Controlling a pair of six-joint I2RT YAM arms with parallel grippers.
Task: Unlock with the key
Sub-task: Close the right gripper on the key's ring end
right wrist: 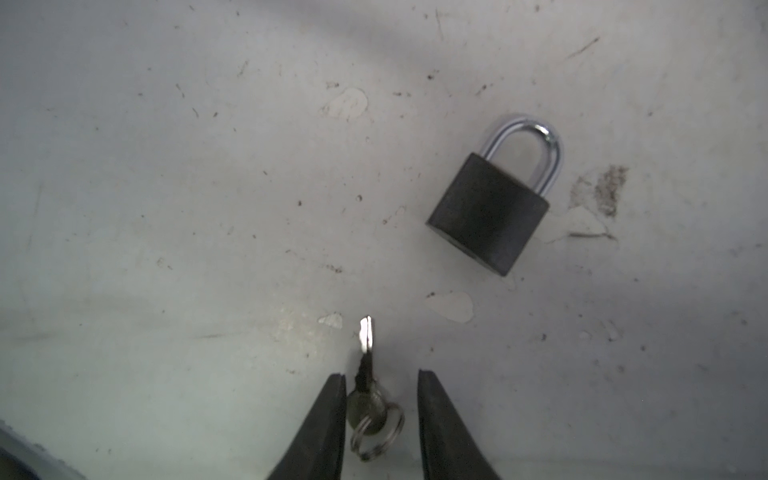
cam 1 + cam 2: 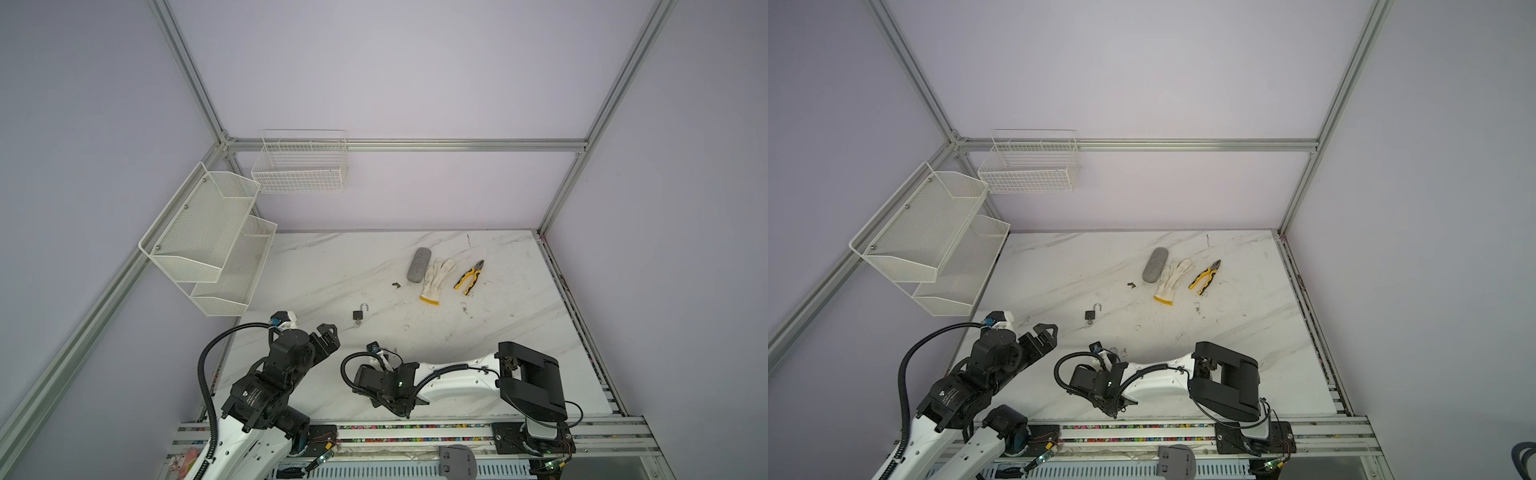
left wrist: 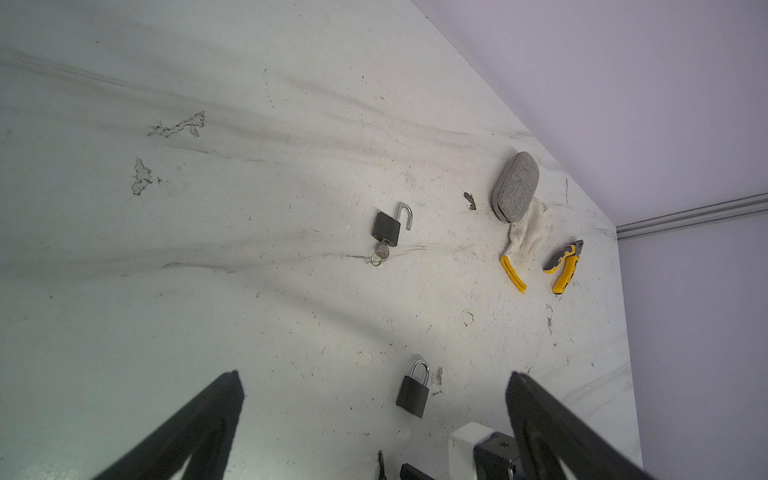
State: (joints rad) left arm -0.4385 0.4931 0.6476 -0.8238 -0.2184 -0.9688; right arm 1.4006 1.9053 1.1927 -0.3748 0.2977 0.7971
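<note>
R arm (image 2: pixel 453 374) low — claw (image 1: pixel 381 374) straddles key (image 1: pixel 364 374).

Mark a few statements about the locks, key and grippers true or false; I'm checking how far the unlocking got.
1. The closed padlock has the key in it. False: the key sits apart from it, between the parted jaws of the right gripper.
2. The open padlock has its shackle swung out. True.
3. The left gripper holds a padlock. False: it is open and empty.
4. The pliers lie next to the glove. True.
</note>
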